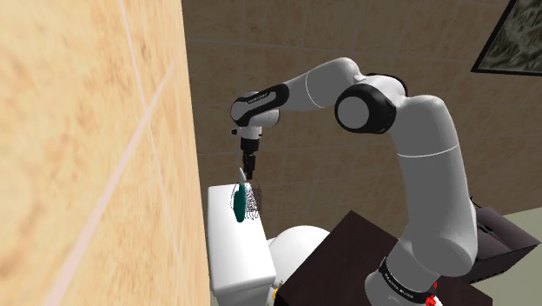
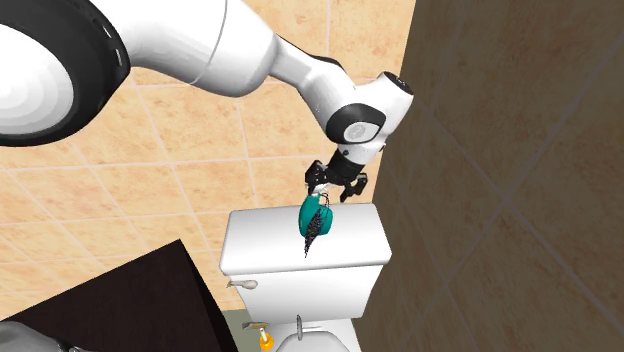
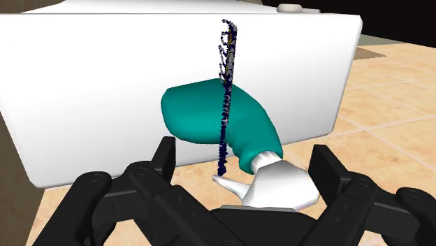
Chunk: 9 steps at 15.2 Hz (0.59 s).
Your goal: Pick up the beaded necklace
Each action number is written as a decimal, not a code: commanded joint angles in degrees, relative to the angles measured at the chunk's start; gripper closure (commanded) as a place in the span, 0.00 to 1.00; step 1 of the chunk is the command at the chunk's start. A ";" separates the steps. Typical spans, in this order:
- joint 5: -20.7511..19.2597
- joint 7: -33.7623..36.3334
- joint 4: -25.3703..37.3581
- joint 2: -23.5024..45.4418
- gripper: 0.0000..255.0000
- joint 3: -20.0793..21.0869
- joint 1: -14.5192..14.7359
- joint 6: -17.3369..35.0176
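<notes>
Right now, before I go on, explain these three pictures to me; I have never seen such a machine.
It is a white robot arm with a black two-finger gripper, standing on a dark box in a tiled bathroom. One picture looks over its shoulder, one from another side, one from a camera on the hand. Below the hand is a white toilet tank. On or just above its lid, I cannot tell which, are a dark beaded necklace and a teal curved object with a white end. The fingers stand apart, clasping nothing.
</notes>
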 commanded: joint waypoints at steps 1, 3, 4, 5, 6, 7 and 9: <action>0.22 -0.47 0.36 1.18 0.00 0.18 -0.09 0.74; 0.41 -0.80 0.15 2.05 0.00 0.27 -0.11 1.77; 0.51 -0.96 0.07 2.50 0.00 0.32 -0.13 2.28; 0.67 -1.21 -0.03 3.22 0.00 0.40 -0.16 3.07; 0.66 -1.21 -0.04 3.21 0.00 0.40 -0.15 3.07; 0.66 -1.21 -0.03 3.22 0.00 0.40 -0.16 3.07; 0.69 -1.20 -0.04 3.29 1.00 0.42 -0.13 3.16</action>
